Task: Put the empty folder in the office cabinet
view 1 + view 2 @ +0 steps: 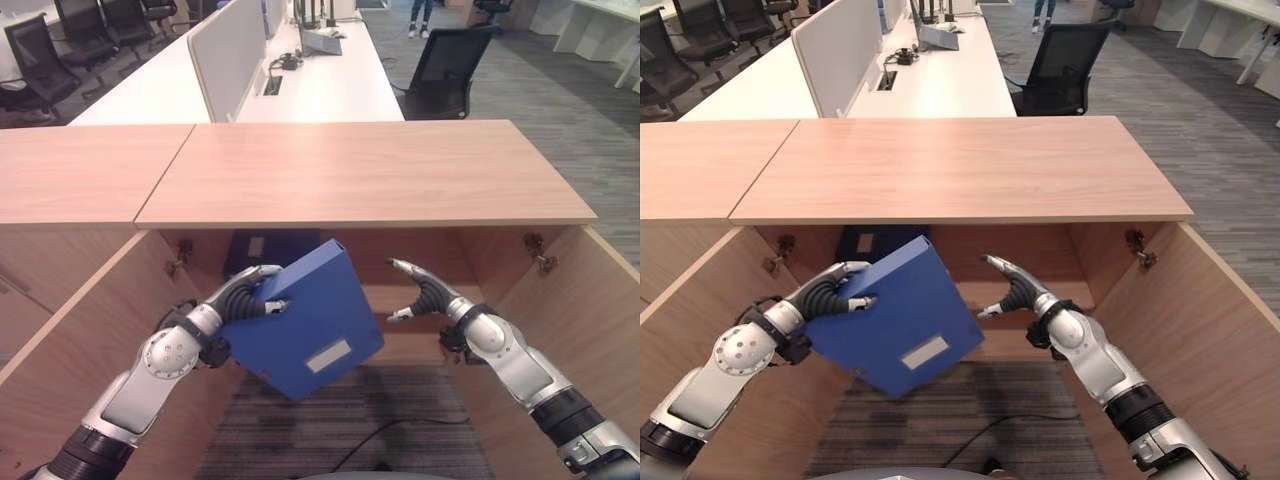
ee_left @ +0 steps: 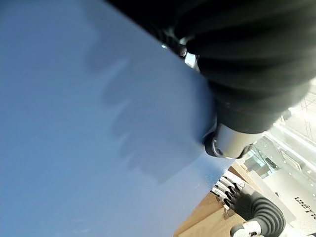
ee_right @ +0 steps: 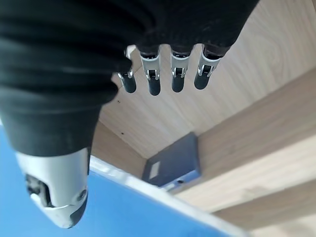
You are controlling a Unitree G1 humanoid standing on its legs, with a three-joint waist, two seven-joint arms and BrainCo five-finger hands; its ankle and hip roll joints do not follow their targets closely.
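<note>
The left hand (image 1: 250, 297) clamps the blue folder (image 1: 305, 325), tilted, its long axis slanting up toward the open cabinet (image 1: 370, 175). The right hand (image 1: 425, 293) hovers beside it, fingers spread

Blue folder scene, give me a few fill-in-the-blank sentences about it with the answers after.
1. The folder is held by the robot's ____ hand.
2. The right hand is ____, apart from the folder.
3. The folder is tilted in front of the cabinet, whose doors are ____.
4. Inside, at the back, stands a second, ____ folder.

Missing words: left; open; open; darker
</note>
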